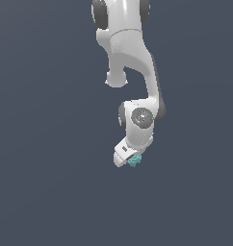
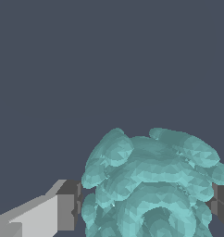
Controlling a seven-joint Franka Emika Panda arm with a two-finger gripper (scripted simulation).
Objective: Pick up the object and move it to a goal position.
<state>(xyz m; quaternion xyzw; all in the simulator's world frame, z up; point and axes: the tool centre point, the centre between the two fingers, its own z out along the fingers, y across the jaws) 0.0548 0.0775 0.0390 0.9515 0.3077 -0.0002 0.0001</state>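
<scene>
The object (image 2: 151,185) is a teal, knobbly blob with curled lumps, and it fills much of the wrist view. My gripper (image 2: 146,206) holds it from both sides: one dark pad (image 2: 70,206) presses on one flank and the other pad (image 2: 221,203) on the opposite flank. In the exterior view the object (image 1: 135,162) shows as a small teal lump at the tip of the white gripper (image 1: 130,158), which hangs tilted below the arm's wrist. The hand hides most of the object there.
A plain dark grey-blue surface surrounds the arm in both views. The white arm (image 1: 128,57) comes down from the exterior view's upper middle. No goal marker shows.
</scene>
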